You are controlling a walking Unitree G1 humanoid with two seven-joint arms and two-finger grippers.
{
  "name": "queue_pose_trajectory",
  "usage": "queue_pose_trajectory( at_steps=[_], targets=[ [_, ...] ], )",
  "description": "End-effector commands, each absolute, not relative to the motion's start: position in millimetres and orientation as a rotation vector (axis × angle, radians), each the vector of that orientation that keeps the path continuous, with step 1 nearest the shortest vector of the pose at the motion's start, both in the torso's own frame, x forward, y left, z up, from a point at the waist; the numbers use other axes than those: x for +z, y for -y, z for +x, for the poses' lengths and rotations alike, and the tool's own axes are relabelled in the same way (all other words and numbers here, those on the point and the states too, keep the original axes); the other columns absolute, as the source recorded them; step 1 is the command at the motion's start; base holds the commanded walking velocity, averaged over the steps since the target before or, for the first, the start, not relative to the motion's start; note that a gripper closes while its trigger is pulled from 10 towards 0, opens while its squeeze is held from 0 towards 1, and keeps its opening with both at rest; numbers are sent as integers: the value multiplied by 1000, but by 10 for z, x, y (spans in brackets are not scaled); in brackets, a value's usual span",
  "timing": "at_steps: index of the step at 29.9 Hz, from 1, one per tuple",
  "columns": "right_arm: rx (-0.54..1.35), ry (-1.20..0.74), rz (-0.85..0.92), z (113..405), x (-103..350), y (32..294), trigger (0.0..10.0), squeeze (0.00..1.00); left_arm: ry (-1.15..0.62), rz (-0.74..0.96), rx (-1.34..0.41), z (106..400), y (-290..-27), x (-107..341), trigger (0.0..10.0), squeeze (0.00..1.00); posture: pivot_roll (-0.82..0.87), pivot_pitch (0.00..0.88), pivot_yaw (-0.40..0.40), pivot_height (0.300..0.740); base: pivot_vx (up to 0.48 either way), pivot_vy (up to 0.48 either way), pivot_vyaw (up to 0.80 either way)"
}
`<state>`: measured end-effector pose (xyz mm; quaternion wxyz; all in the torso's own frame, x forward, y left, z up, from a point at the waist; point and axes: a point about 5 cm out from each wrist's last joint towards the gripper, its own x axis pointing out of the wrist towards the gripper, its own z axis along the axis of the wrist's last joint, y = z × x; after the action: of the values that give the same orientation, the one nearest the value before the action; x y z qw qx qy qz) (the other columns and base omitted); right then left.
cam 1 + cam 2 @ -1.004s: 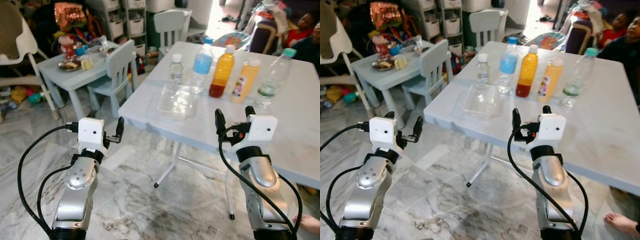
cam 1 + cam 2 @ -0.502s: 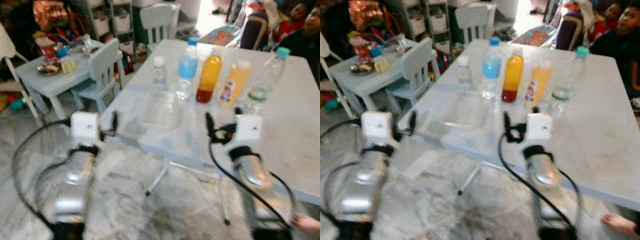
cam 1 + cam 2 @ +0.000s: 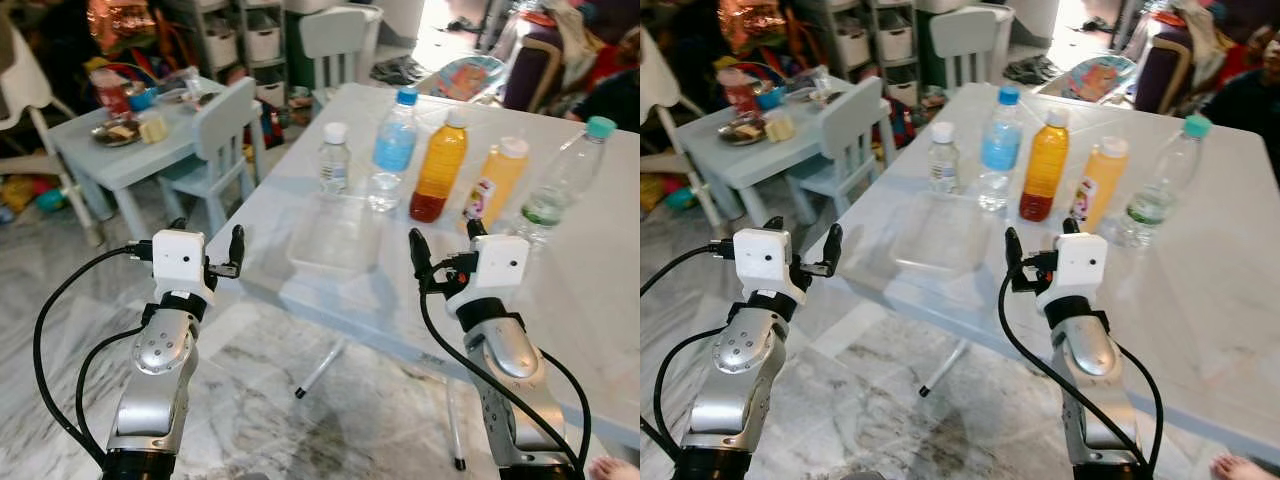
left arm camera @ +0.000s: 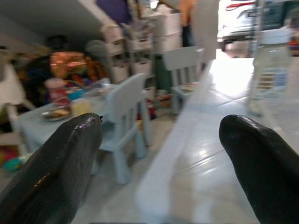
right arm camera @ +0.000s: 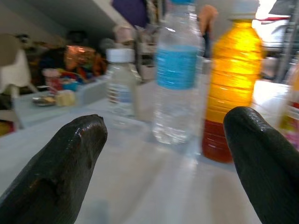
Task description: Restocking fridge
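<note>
On the white table several bottles stand in a row: a small water bottle, a blue-labelled water bottle, an orange juice bottle, a yellow drink bottle and a teal-capped clear bottle. A clear plastic tray lies in front of them near the table's edge. My left gripper is open, just left of the table's corner. My right gripper is open above the table's front edge, facing the small bottle, blue-labelled bottle and juice bottle.
A low pale-blue children's table with dishes and a matching chair stand to the left. Another chair and storage shelves are behind. A person sits at the far right; a bare foot is on the marble floor.
The view has shifted and the table now sits nearer and more central, so I have moved closer. Both grippers stay open and now reach the table's edge.
</note>
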<state>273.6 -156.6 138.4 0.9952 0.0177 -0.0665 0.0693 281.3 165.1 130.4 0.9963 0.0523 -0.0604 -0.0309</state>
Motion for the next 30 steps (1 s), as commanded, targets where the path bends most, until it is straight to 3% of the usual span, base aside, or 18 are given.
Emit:
queue_pose_trajectory(
  at_steps=[1, 9, 17, 24, 30],
  targets=[
    [145, 154, 42, 2749, 1440, 1565, 10000, 0, 108, 118, -48, 2797, -1686, 1285, 10000, 0, 21, 26, 19, 740, 0, 0, 744],
    [102, 167, 59, 2761, 1457, 1632, 10000, 0, 107, 110, -74, 2786, -1676, 1280, 10000, 0, 23, 25, 18, 740, 0, 137, 92],
    [100, 154, 70, 2768, 1445, 1620, 10000, 0, 113, 98, -92, 2796, -1631, 1285, 10000, 0, 20, 20, 14, 740, 292, 315, -411],
    [105, 157, 63, 2779, 1454, 1612, 10000, 0, 114, 97, -98, 2810, -1620, 1287, 10000, 0, 21, 13, 9, 740, 313, 361, 0],
    [110, 154, 67, 2781, 1442, 1592, 10000, 0, 116, 91, -104, 2813, -1606, 1286, 10000, 0, 21, 10, 7, 740, 315, 296, -800]
  ],
)
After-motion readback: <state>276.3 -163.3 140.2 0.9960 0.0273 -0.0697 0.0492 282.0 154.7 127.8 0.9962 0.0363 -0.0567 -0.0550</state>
